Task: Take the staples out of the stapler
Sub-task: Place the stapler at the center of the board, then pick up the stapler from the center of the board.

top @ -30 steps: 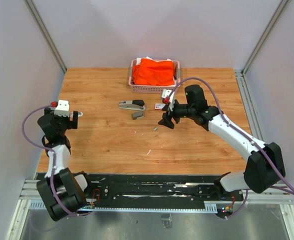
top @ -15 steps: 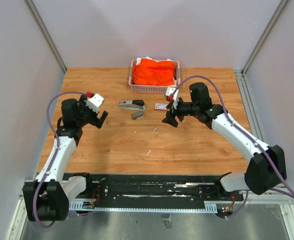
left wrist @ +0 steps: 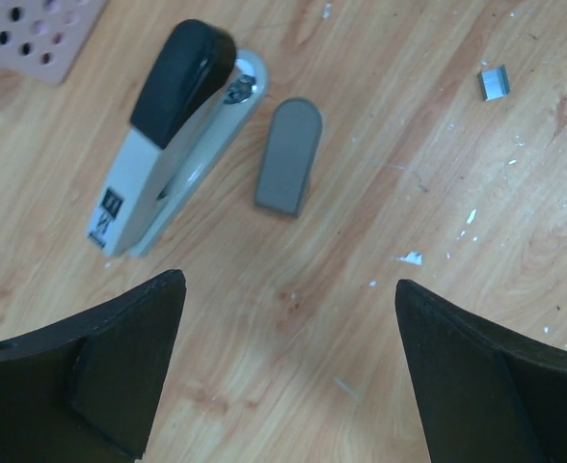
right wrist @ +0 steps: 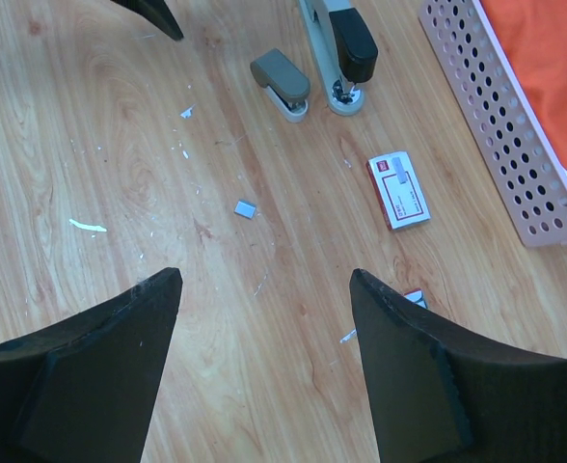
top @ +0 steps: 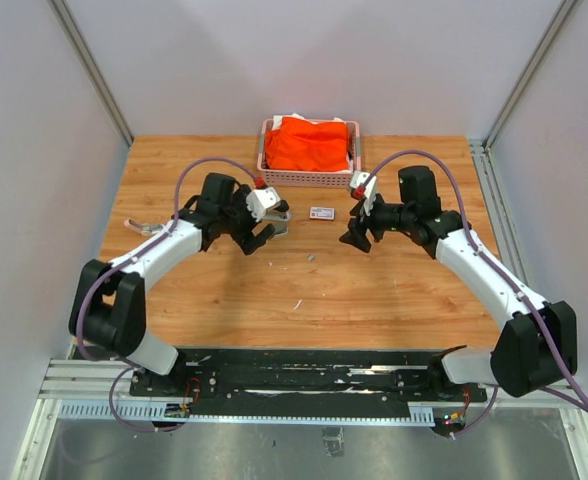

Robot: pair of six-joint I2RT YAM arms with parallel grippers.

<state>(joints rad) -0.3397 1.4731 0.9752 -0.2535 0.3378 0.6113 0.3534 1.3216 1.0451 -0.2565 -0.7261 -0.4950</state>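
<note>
Left fingers point(left wrist: 153, 318): spread wide with nothing between them, hanging over bare desk point(top: 204, 290).
Right fingers point(right wrist: 153, 309): spread wide and gripping nothing, also over the desk.
Staples point(right wrist: 246, 208): one short silvery strip lies flat on the desk. It is ahead of the right fingers and in line with their gap. From the left fingers it sits ahead and out past the tip on the view's right.
Stapler point(left wrist: 173, 145): closed, with a black top on a pale grey body. It lies ahead of the left fingers, in line with the tip on the view's left. Whether staples are inside cannot be told.
Grey stapler point(left wrist: 288, 154): a small rounded one just beside the other stapler and apart from it, on the side toward the strip.
White box point(right wrist: 399, 190): red-labelled, ahead of the right fingers, near the basket.
Basket point(right wrist: 515, 145): pink and perforated, holding orange cloth point(right wrist: 553, 58), beyond everything else.
Scraps: a white sliver point(right wrist: 88, 226) and pale flecks are scattered on the wood.
Hidden: from above, the left wrist covers nearly all of the stapler. A small red-and-white thing point(right wrist: 414, 297) is half cut off by a right finger and cannot be identified.
</note>
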